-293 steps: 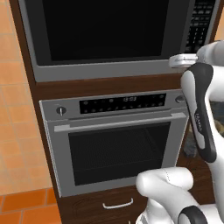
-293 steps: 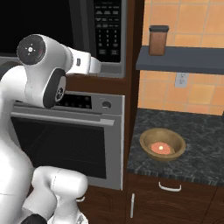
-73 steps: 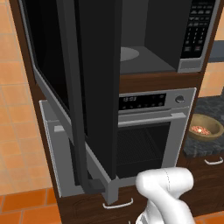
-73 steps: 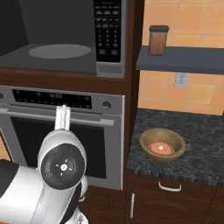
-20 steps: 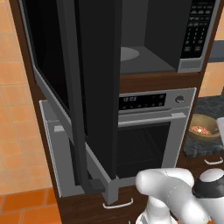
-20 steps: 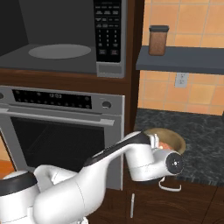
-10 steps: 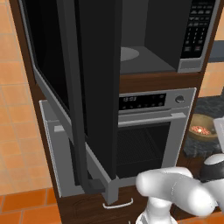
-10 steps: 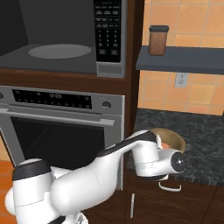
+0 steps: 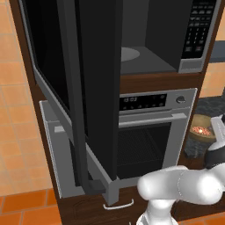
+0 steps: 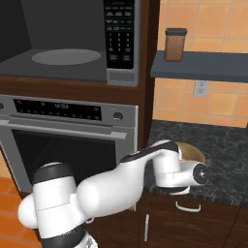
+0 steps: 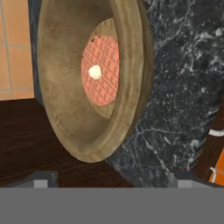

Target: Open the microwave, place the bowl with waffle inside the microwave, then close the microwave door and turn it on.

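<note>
The microwave stands open, its glass turntable bare. The microwave door is swung out wide to the left. On the dark stone counter to the right sits the tan bowl, holding the reddish waffle with a white dab on it. In the right base view my arm hides most of the bowl. My gripper is open and hovers just short of the bowl, its fingertips not yet around the near rim, holding nothing.
A silver oven sits under the microwave. The speckled counter has a drawer handle below it. A brown jar stands on the shelf above. The open door blocks the space left of the oven.
The microwave door, shut in the oldest frames, now stands open. Over the last second my hand has edged to the right and closer to the bowl, jaws still wide.
</note>
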